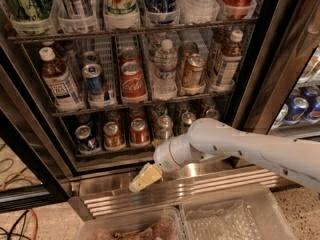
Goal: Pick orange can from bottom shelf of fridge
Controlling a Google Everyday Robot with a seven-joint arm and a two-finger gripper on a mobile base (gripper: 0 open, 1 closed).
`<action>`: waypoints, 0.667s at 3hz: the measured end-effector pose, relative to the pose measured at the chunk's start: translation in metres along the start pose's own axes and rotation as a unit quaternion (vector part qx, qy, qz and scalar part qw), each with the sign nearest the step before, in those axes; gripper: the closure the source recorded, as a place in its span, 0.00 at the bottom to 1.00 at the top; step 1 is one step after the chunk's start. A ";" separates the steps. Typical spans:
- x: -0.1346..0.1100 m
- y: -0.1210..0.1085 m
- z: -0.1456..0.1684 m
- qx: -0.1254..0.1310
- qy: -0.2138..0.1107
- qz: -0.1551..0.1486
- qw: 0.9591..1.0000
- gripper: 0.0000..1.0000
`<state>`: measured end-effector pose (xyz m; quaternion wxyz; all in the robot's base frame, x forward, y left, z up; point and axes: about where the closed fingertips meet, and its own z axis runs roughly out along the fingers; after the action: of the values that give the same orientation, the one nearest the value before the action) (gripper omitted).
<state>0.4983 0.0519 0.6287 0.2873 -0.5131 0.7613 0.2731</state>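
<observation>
Gripper [144, 179] low before the ribbed steel base of the fridge [250, 99], angled down-left, just under the bottom shelf [120, 153]; spread or pressed together, impossible to tell. Orange can [113, 134] upright in the shelf's second lane from the left, between a blue can [86, 138] and a red can [139, 131]. In the foreground, two clear plastic bins [272, 209], crumpled film in the right one.

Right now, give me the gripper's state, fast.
Pale yellow gripper: cannot be told. It sits before the ribbed stainless steel fridge base, below the dark wire bottom shelf, apart from the golden-orange aluminium can.
</observation>
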 end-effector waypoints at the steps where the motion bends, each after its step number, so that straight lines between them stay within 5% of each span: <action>1: -0.015 -0.014 0.031 0.011 -0.043 0.008 0.999 0.00; 2: -0.032 -0.020 0.064 0.026 -0.078 0.011 0.997 0.00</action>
<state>0.5370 0.1108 0.6059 0.3560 -0.4747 0.7487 0.2956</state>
